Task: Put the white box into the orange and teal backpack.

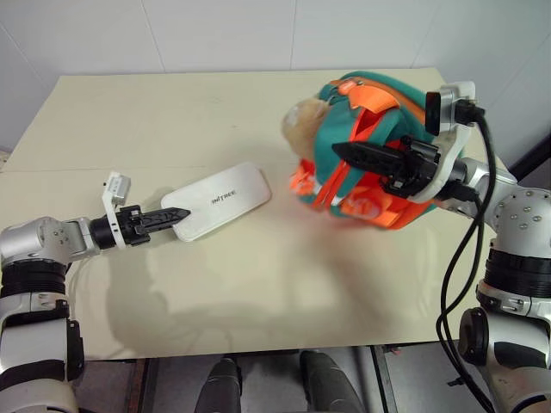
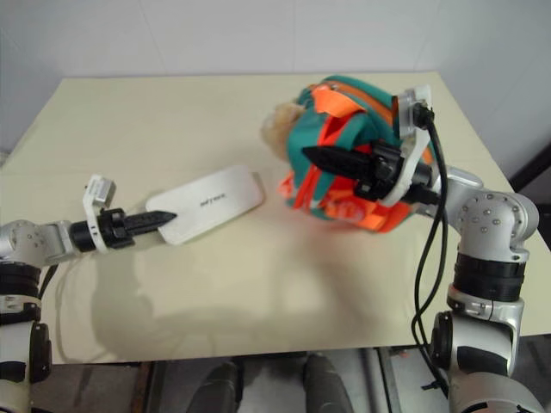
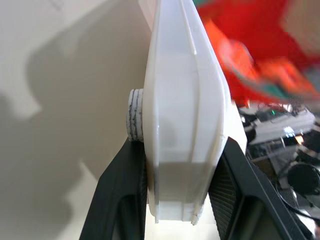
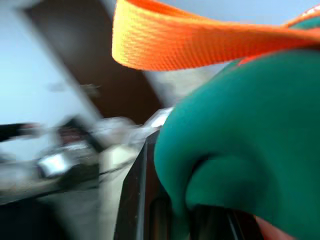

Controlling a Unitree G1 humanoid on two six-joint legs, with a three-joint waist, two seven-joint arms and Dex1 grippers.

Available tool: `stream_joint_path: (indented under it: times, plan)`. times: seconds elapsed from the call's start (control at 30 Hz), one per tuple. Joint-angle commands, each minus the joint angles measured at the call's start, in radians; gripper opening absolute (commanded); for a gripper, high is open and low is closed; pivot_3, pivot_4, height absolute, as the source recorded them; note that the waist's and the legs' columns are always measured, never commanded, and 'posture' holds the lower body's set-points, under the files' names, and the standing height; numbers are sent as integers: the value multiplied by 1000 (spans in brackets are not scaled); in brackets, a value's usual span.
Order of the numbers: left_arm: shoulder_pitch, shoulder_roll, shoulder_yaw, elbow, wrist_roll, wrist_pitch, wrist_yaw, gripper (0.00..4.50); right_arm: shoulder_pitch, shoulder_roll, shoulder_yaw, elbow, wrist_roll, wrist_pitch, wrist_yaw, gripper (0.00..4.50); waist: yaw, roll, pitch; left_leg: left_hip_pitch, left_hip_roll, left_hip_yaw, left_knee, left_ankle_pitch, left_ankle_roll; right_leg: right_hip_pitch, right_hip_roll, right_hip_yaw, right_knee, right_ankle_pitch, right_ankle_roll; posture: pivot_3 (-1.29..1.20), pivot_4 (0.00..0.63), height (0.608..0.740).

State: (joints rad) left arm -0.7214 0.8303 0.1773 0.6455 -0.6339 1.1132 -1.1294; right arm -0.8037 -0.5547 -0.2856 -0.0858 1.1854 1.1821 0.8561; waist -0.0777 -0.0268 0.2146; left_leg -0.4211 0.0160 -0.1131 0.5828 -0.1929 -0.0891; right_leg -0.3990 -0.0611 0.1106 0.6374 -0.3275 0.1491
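Left gripper (image 1: 175, 215) has its 2 fingers clamped on the near end of the white box (image 1: 225, 200), one finger on each broad face, as the left wrist view confirms. The box lies out over the desk (image 1: 172, 120), pointing toward the orange and teal backpack (image 1: 366, 155), with a clear gap between them.

Right gripper (image 1: 344, 152) has its fingers pressed together on teal fabric of the backpack, with an orange strap (image 4: 200, 45) passing above. The backpack appears lifted and tilted, its tan plush animal (image 1: 303, 125) on the side facing the box.

Container status: no open mouth is visible on the backpack, and its contents cannot be seen. The box is outside it.

Risks, as judged:
1. The grip sits at one end only; the long overhang could lever the box out of the fingers.
2. If the opening faces away or sags shut, the box will strike straps or the plush animal rather than enter.
3. The pinch on thin fabric could slip and drop the backpack.
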Motion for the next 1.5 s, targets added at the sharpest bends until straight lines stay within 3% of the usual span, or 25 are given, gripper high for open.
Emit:
stream_joint_path:
  times: [0.03, 0.17, 0.23, 0.47, 0.8, 1.1, 1.37, 1.5]
  plan:
    - [1, 39, 33, -2, 0, -38, -52, 1271, -24, -40, -64, -74, 286, 96, -73, 73, 3, 0, 0, 0, 0, 0, -1, 0, 0, -1, 0, 0, 0, 0, 0, 0, 150, 740]
    - [50, 66, 54, -24, -9, -65, -93, 1271, 60, -163, -48, -99, 519, 156, -152, 73, 17, 0, 0, -1, 0, 0, -2, 0, 0, -2, -1, 0, -1, -1, -1, 0, 150, 740]
    - [82, 73, 75, -51, -21, -80, -113, 1271, 117, -239, -41, -109, 564, 180, -150, 73, 22, 0, 0, -1, 0, 0, -3, 0, 0, -2, -1, -1, -2, -2, -2, 0, 150, 740]
    - [174, 59, 160, -229, -90, -110, -146, 1271, 212, -388, -4, -80, 347, 160, 34, 73, 35, -1, 0, -1, 0, 0, 1, 0, 0, -2, -1, -1, 0, -2, -2, 0, 150, 740]
    - [268, 91, 335, -541, -300, -5, -135, 1271, 213, -383, 60, -69, 160, 87, 203, 73, 35, -1, 0, -1, 0, 1, 2, 0, 0, -1, -1, 0, -1, -2, -2, 0, 150, 740]
    - [244, 108, 449, -616, -458, 78, -53, 1271, 194, -359, 116, -47, 72, 48, 268, 73, 35, -1, 0, -1, 0, 1, 3, 0, 0, 0, 0, 0, -1, -2, -2, 0, 150, 740]
    - [250, 126, 402, -687, -530, 111, -48, 1271, 168, -331, 135, -37, 29, 46, 285, 73, 34, -1, 0, -1, 0, 1, 3, 0, 0, 0, 0, 0, -1, -2, -1, 0, 150, 740]
    - [268, 152, 321, -669, -422, -7, -105, 1271, 164, -317, 134, -43, 21, 46, 279, 73, 28, -1, 0, 0, 0, 1, 3, 0, 0, 0, 0, 0, -1, -2, -1, 0, 150, 740]
